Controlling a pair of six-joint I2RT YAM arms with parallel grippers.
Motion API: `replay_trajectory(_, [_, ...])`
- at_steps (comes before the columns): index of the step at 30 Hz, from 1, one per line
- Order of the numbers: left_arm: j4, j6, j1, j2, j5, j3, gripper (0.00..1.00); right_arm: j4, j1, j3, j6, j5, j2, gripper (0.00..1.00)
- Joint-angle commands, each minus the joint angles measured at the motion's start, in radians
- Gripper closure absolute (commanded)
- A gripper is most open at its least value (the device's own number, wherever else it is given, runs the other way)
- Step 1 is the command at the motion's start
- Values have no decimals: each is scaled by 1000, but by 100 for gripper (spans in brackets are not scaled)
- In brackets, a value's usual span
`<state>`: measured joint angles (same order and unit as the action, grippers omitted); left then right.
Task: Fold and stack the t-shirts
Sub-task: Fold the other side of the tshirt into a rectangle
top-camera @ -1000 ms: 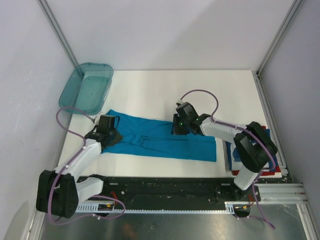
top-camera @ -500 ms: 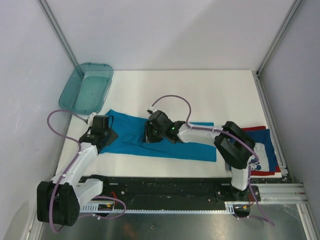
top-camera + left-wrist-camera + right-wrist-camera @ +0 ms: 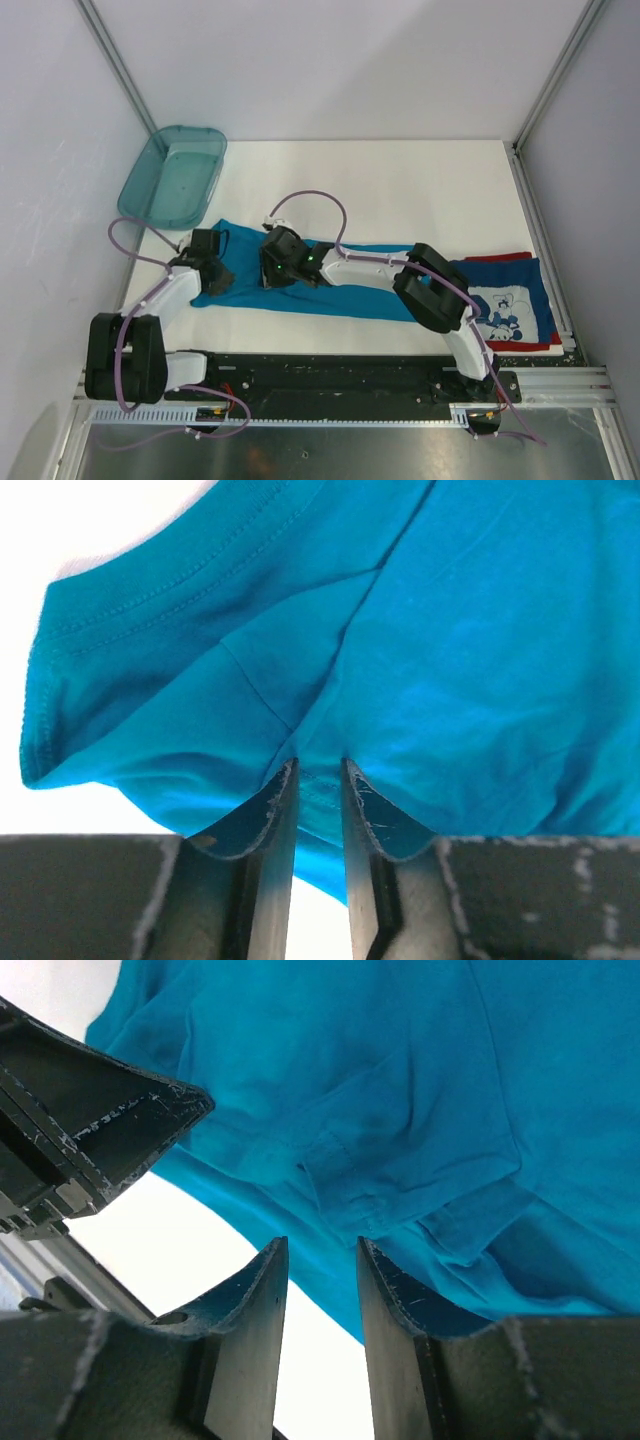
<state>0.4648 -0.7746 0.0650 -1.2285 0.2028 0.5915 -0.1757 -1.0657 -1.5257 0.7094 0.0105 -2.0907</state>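
The teal-blue t-shirt (image 3: 360, 285) lies as a long band across the front of the white table. Both grippers are low over its left end. My left gripper (image 3: 212, 272) sits at the shirt's left edge; in its wrist view the jaws (image 3: 319, 765) stand narrowly apart, with the hem showing in the gap. My right gripper (image 3: 275, 270) is just to its right, open (image 3: 322, 1245) over the front hem, with white table between its fingers. The folded dark blue t-shirt (image 3: 505, 305) with white cartoon print lies at the front right.
A translucent teal bin (image 3: 175, 180) stands at the back left. The left gripper's black body (image 3: 90, 1130) is close beside the right fingers. A metal rail (image 3: 350, 375) runs along the near edge. Grey walls enclose the table.
My right arm has swept left along the teal shirt, from its middle to its left end, uncovering the dark blue shirt. The left gripper has only shifted slightly at the left edge.
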Motion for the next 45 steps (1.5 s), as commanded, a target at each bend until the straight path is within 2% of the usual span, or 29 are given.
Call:
replay_trajectory(1, [-46,15,-13,-50,3,44,74,-103,-26,-112,-28,99,-52,61])
replay_trajectory(21, [-46,-7,-18,-88,16,33,79,-223,-51,-252,-63,223,-150,61])
replay_trajectory(25, [-47,-6,-18,-88,17,34,79,-231,-55,-257,-64,243,-147,68])
replay_trajectory(30, [-47,-7,-20,-89,19,33,79,-250,-56,-247,-65,266,-121,92])
replay_trajectory(32, [-47,-7,-20,-86,20,32,80,-257,-55,-236,-66,271,-107,98])
replay_trajectory(45, [-46,-11,-22,-75,31,27,80,-275,-54,-133,-64,301,-1,100])
